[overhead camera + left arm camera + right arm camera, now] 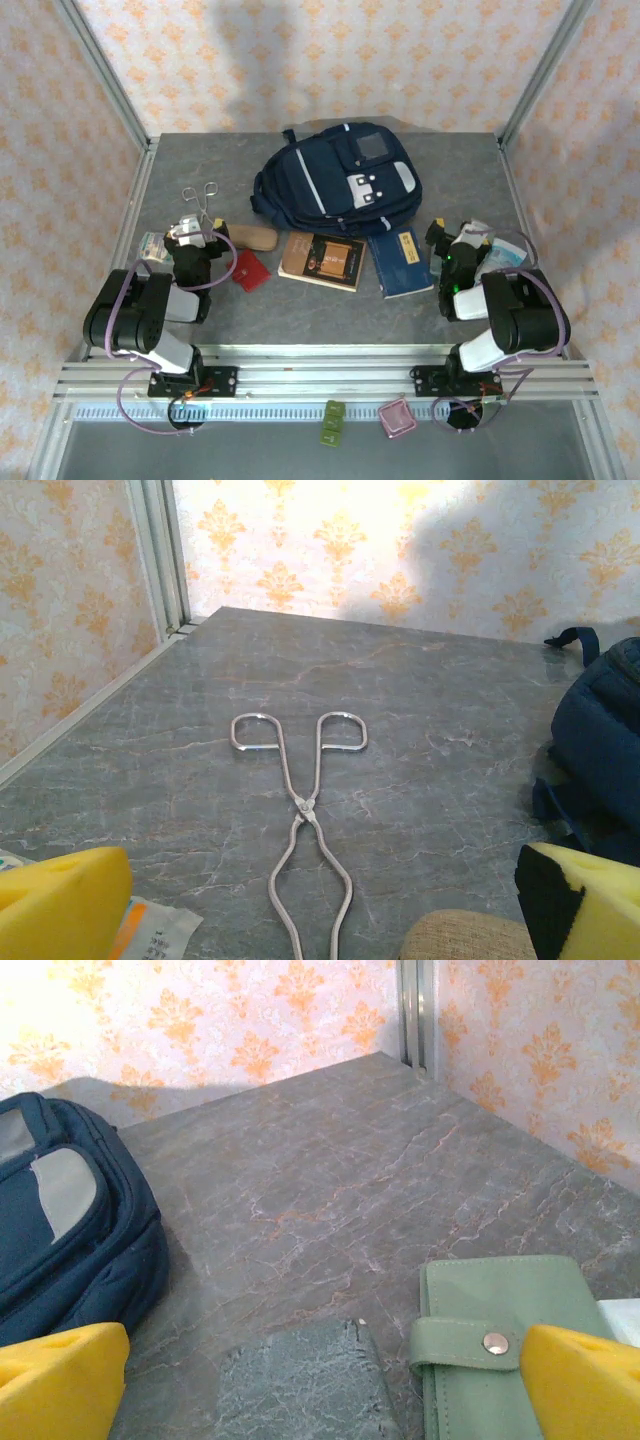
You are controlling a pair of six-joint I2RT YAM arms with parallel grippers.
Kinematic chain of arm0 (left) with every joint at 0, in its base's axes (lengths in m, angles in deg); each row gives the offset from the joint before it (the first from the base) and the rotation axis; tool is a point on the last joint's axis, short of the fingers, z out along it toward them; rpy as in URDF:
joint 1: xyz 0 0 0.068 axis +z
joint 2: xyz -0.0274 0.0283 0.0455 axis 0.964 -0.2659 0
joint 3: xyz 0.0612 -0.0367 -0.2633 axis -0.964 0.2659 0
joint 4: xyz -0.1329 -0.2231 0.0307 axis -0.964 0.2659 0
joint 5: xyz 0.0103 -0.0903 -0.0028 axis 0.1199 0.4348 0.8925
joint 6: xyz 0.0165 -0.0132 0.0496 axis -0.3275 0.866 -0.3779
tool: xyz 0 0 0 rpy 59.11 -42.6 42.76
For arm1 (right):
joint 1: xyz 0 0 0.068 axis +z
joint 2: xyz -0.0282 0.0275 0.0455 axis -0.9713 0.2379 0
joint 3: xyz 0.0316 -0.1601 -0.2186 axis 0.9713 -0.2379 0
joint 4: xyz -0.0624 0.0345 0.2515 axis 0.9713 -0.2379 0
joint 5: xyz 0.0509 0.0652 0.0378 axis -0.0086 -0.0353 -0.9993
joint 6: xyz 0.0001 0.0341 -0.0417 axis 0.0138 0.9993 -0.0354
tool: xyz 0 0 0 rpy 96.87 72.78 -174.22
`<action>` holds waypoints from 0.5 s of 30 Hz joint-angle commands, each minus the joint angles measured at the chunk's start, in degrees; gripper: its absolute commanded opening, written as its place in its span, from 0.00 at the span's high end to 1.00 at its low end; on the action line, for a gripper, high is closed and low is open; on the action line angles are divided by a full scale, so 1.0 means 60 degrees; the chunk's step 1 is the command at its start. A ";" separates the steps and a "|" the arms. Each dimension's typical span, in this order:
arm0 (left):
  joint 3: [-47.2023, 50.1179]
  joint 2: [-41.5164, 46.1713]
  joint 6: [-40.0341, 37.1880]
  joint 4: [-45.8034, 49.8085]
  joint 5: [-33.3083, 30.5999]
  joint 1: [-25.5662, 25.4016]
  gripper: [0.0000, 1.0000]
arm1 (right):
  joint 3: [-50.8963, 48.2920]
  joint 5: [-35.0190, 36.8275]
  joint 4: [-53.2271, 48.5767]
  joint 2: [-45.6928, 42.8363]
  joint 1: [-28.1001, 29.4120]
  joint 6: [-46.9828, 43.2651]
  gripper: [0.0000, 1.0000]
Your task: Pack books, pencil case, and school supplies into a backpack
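Left gripper [192,232], lower left: jaws apart. Right gripper [452,240], lower right: jaws apart. Mid-frame row on table [450,170], left to right: red square supply [250,270], pencil case [255,238], tan book [322,260], blue book [403,262]. Upper centre: backpack [335,180], front panel up, interior hidden.

- I record the backpack [338,180] as navy blue, with white-grey stripes and a grey square panel.
- The tan-brown book [322,260] carries a dark cover picture; the dark blue book [402,262], small yellow lettering.
- The pencil case [255,237] is tan-brown; the school supplies [249,270] red.
- The table [300,310] is grey, veined like marble; the walls [300,60] pale with orange motifs.
- The wallet [500,1300] is green.
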 commanded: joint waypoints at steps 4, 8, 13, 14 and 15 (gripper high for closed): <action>-0.0213 -0.0122 -0.0191 -0.0648 0.0205 -0.0123 0.00 | 0.0184 0.0420 0.0653 0.0076 0.0096 -0.0243 0.00; -0.0240 -0.0107 -0.0198 -0.0611 0.0205 -0.0119 0.00 | 0.0195 0.0420 0.0637 0.0072 0.0096 -0.0244 0.00; -0.0229 -0.0104 -0.0198 -0.0608 0.0221 -0.0117 0.00 | 0.0193 0.0418 0.0641 0.0076 0.0093 -0.0255 0.00; -0.0228 -0.0097 -0.0195 -0.0608 0.0228 -0.0109 0.00 | 0.0193 0.0421 0.0638 0.0071 0.0092 -0.0250 0.00; -0.0236 -0.0096 -0.0198 -0.0608 0.0221 -0.0121 0.00 | 0.0205 0.0416 0.0634 0.0073 0.0090 -0.0256 0.00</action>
